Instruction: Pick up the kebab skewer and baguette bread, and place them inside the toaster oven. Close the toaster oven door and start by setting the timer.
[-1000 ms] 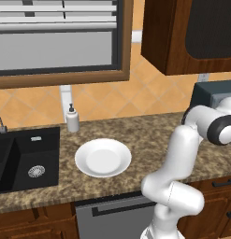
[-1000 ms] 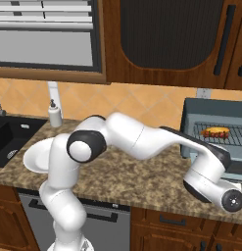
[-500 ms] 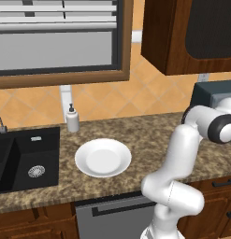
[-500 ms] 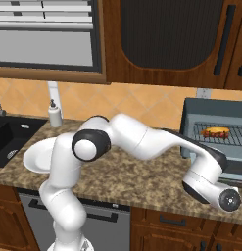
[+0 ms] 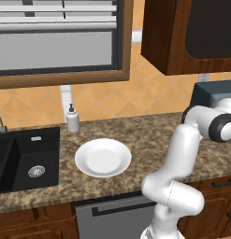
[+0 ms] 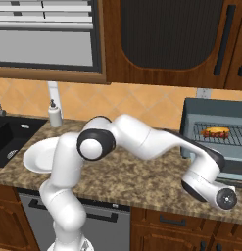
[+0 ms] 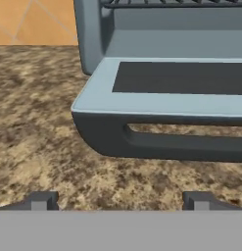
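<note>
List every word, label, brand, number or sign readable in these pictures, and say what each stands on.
None: no readable text anywhere.
The toaster oven and its lowered door carry no brand or markings in view.
The soap dispenser bears no label.
The white plate and the cabinets are plain.

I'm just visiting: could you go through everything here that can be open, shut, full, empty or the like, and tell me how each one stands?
Blue-grey boxy toaster oven: open, food on its wire rack.
Grey-framed dark-glass oven door: folded down flat, dark bar handle facing the hand.
Small golden-orange baguette bread: lying on the rack inside.
Round white plate: empty.
Two-finger gripper: open, holding nothing, just short of the handle.
Black sink: no dishes in sight.
</note>
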Robot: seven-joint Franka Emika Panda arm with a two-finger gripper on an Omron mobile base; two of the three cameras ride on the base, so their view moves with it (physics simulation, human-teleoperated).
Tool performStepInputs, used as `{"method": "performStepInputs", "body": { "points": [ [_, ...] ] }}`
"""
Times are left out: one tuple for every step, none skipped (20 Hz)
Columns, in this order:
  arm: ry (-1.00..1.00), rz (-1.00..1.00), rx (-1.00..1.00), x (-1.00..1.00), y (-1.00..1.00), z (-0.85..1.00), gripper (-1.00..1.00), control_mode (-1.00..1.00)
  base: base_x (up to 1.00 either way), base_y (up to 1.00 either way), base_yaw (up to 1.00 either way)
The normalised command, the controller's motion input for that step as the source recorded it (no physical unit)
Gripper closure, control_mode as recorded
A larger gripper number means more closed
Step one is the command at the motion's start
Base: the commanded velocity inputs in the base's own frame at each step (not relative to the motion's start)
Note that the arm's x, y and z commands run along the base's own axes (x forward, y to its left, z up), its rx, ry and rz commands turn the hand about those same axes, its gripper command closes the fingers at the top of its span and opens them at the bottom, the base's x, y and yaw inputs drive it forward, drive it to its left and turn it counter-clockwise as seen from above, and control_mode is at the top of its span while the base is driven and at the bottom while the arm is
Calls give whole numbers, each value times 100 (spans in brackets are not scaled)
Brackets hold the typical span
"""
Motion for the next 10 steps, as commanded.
{"method": "performStepInputs", "body": {
  "points": [
    [0,0,0,25,0,-7,-100,-100,0,0,0],
    [0,0,0,22,0,-7,-100,-100,0,0,0],
    [0,0,0,13,0,-10,-100,-100,0,0,0],
    [0,0,0,9,0,-11,-100,-100,0,0,0],
    [0,-1,0,8,0,-14,-100,-100,0,0,0],
    [0,-1,0,2,0,-16,-100,-100,0,0,0],
    [0,-3,0,0,0,-19,-100,-100,0,0,0],
    [0,-4,0,0,0,-21,-100,-100,0,0,0],
    [0,-4,0,0,0,-21,-100,-100,0,0,0],
    [0,-7,0,0,0,-20,-100,-100,0,0,0]
  ]
}}
